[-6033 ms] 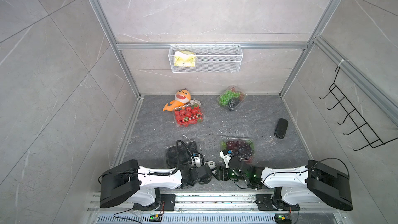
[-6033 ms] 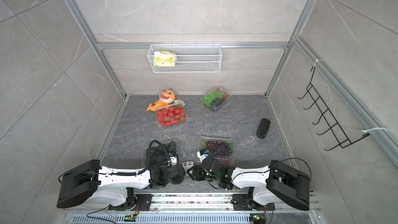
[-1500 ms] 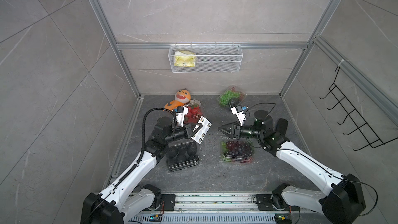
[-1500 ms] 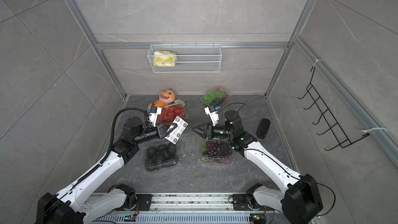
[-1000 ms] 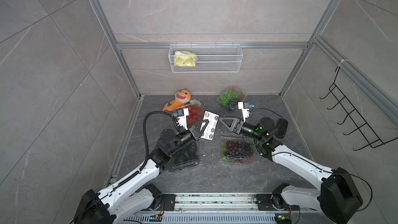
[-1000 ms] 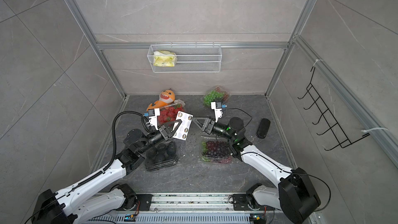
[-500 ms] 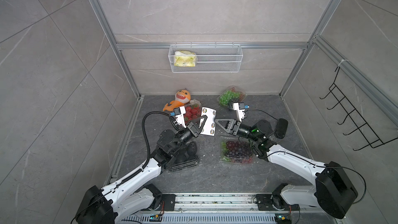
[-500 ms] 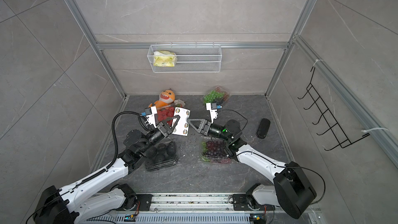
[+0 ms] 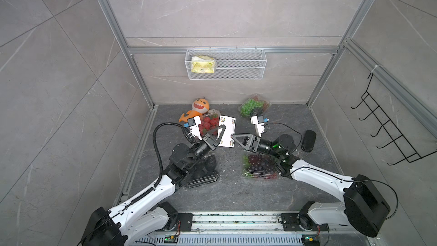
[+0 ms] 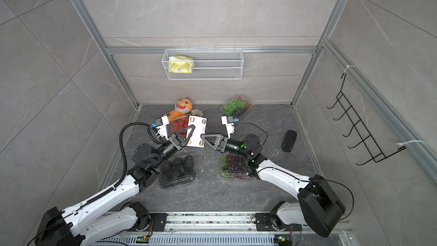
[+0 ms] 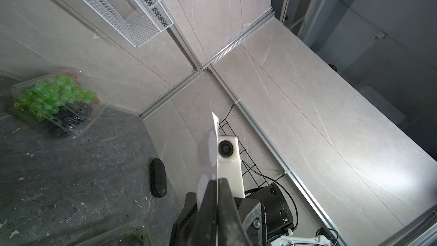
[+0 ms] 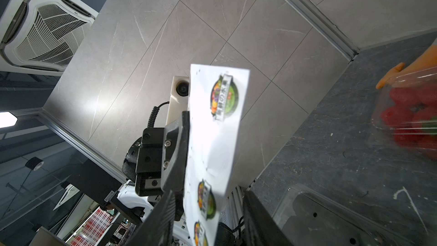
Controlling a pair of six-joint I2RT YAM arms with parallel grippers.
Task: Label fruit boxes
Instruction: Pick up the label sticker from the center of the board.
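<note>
My left gripper (image 9: 222, 129) tight on the sticker sheet (image 9: 230, 127) midair, right gripper (image 9: 234, 136) jaws apart around its edge

Clear plastic strawberry punnet (image 9: 209, 123) lies at eleven o'clock, green-grape punnet (image 9: 254, 107) at one, dark-fruit punnet (image 9: 206, 174) at seven, purple-grape punnet (image 9: 258, 167) at five.

The dark grey, veined bench (image 9: 236, 192) fills the lower middle of both top views. At its far edge lie an orange plush toy (image 9: 198, 109) and, further right, the green grape punnet (image 9: 254, 105). The strawberry punnet (image 9: 209, 123) sits just beside the plush. Lower down rest the dark fruit punnet (image 9: 208, 172), left, and the purple grape punnet (image 9: 259, 166), right. A black oblong object (image 9: 308, 140) lies right of centre. Pale specks dot the surface.
</note>
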